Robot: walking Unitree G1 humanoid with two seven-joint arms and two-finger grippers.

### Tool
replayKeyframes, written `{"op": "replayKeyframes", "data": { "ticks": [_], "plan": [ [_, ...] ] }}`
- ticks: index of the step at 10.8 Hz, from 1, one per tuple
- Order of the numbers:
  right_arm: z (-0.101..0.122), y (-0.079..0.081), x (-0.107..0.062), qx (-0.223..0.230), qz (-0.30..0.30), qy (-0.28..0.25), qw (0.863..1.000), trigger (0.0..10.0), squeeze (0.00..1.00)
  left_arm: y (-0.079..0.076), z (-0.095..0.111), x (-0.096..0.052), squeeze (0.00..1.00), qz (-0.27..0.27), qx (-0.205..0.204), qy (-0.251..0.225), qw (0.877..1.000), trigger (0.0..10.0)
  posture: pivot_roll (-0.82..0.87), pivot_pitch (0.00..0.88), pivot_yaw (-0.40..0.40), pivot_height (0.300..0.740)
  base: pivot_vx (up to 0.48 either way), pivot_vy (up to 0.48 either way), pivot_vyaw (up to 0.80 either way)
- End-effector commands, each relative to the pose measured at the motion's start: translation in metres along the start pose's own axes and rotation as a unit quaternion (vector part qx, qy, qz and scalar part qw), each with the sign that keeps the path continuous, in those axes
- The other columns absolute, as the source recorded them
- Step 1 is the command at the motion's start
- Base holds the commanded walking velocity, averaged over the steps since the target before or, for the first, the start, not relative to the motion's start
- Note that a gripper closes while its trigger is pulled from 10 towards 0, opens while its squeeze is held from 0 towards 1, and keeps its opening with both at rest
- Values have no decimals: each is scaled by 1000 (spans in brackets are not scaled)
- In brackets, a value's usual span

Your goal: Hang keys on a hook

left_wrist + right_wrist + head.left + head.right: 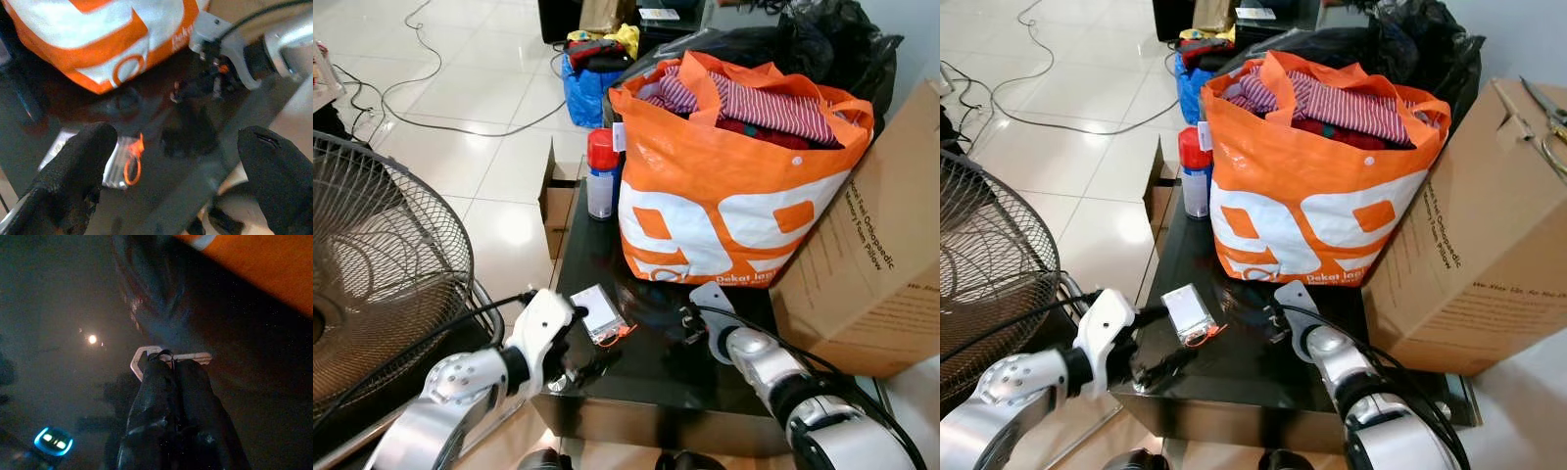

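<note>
A small silver-white tag (597, 313) with an orange ring (133, 166) lies near the front left of the glossy black table (656, 377). My left gripper (587, 343) is open, with one finger (83, 161) beside the tag and the other out past the table's front edge. My right gripper (690, 323) hovers low over the table just in front of the orange bag (724, 196). Its fingers (168, 382) are pressed together on the loop of a pale key (146, 355) held just above the dark surface.
A cardboard box (871, 264) stands to the right of the bag. A red-capped spray can (601, 176) is at the table's back left. A large fan (372, 264) stands close on the left. Cables and a small open carton (558, 201) lie on the tiled floor.
</note>
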State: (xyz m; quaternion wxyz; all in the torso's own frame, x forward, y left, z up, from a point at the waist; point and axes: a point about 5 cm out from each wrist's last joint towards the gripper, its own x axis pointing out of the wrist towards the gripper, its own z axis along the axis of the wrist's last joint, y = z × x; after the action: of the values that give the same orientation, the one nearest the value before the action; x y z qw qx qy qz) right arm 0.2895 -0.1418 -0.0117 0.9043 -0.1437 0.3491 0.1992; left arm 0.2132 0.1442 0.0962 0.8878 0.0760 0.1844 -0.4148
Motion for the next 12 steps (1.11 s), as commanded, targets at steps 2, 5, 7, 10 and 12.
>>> {"op": "replayKeyframes", "data": {
  "ticks": [2, 5, 7, 10, 12],
  "plan": [
    [3, -14, -11, 15, 6, -46, 999, 0, 0, 2, -1, 1, 1000, 14, -2, -7, 1000, 10000, 48, 0, -65, 740, 0, 0, 0],
    [23, -22, -47, 73, 83, -106, 988, 0, 0, 5, 11, 7, 1000, 38, -13, -45, 998, 10000, 28, 0, -66, 740, 0, 0, 0],
    [34, -27, -64, 155, 65, -139, 976, 0, 0, 4, 10, 8, 1000, 59, -9, -50, 997, 10000, 31, 0, -71, 740, 0, 0, 0],
    [38, -34, -84, 215, -65, -174, 959, 0, 0, 7, 11, 6, 1000, 133, -19, -68, 989, 10000, 43, 0, -79, 740, 0, 0, 0],
    [33, -38, -94, 241, -131, -152, 950, 0, 0, 7, 6, 3, 969, 161, -26, -51, 985, 10000, 42, 0, -69, 740, 0, 0, 0]
  ]
}}
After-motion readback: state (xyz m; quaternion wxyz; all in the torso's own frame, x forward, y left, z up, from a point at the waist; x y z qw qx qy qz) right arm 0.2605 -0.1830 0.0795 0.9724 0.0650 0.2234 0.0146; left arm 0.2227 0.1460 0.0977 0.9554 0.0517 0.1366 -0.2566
